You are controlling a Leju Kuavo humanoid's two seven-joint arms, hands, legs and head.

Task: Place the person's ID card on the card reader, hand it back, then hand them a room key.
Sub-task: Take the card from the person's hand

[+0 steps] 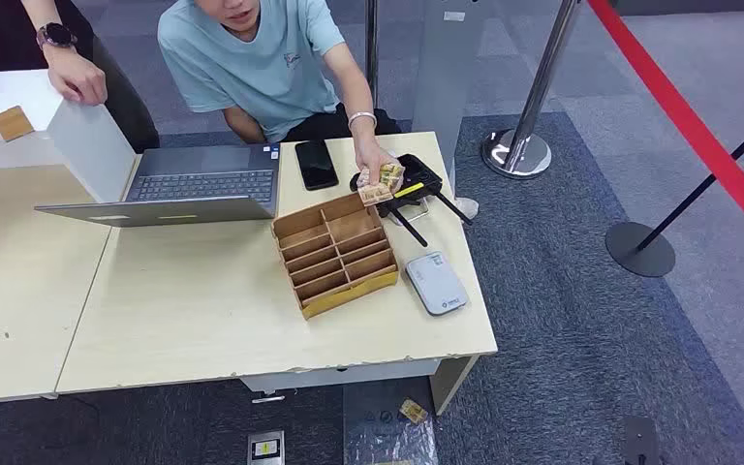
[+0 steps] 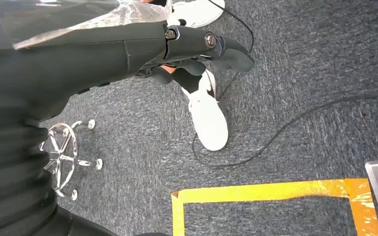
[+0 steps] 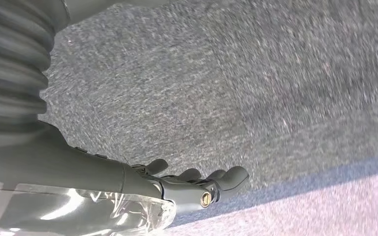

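Person's hand (image 1: 376, 167) holding cards (image 1: 382, 182) beside tray (image 1: 335, 254).
Left hand (image 2: 197, 46) and right hand (image 3: 197, 184) hanging over carpet, fingers apart, holding nothing.

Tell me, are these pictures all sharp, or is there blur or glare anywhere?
Head view: evenly lit and sharp across the table, soft shadows. Left wrist view: glare on the clear plastic wrap above the left hand; carpet crisp. Right wrist view: carpet smeared by blur, bright glare on wrap by the right hand.
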